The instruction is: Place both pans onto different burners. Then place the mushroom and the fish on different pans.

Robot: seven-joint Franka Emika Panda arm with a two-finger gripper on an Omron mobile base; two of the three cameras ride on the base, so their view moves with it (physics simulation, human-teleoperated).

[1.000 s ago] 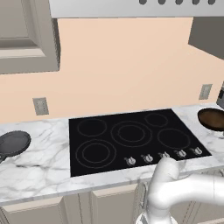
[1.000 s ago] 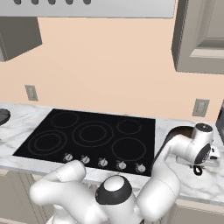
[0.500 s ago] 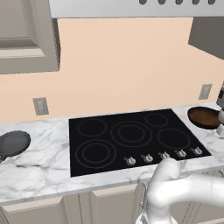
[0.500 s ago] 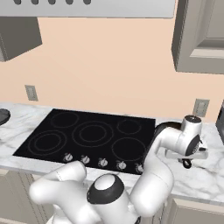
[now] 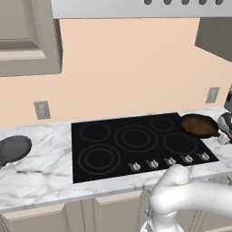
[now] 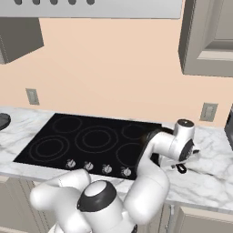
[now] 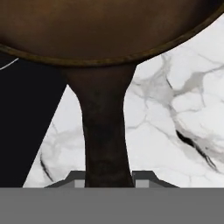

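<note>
My gripper point(image 7: 108, 180) is shut on the long dark handle point(image 7: 105, 131) of the rusty-brown pan point(image 5: 198, 125). The pan hangs over the right edge of the black cooktop point(image 5: 113, 149), partly above the marble, close to the right-hand burners point(image 5: 180, 142). In the left base view the gripper point(image 5: 221, 130) shows at the far right, just to the right of the pan. The dark grey pan point(image 5: 13, 148) rests on the counter far to the left, also seen as the pan point(image 6: 2, 120) at the frame's edge. The mushroom and the fish are out of view.
A row of small silver knobs point(image 5: 167, 161) lines the cooktop's front edge. White marble counter point(image 5: 41, 181) flanks the cooktop on both sides. Wall outlets point(image 5: 41, 109) sit on the peach backsplash, with cabinets and a hood overhead.
The gripper has carried the brown pan leftward from the right counter to the cooktop's right edge. The dark pan has stayed put.
</note>
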